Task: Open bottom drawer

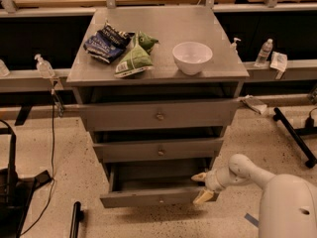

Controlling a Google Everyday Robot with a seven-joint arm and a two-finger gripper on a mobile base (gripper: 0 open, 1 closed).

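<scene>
At lower centre the bottom drawer (158, 198) sits partly out, its tray showing. Just right of it, the gripper (201, 187) has its 2 fingers spread astride the front panel's right end, probably hooking it to pull.

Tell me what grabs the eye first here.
The bottom drawer stands pulled out, with the robot's open gripper at its right end. Up on the cabinet top sit a white bowl on the right and some snack bags on the left.
</scene>
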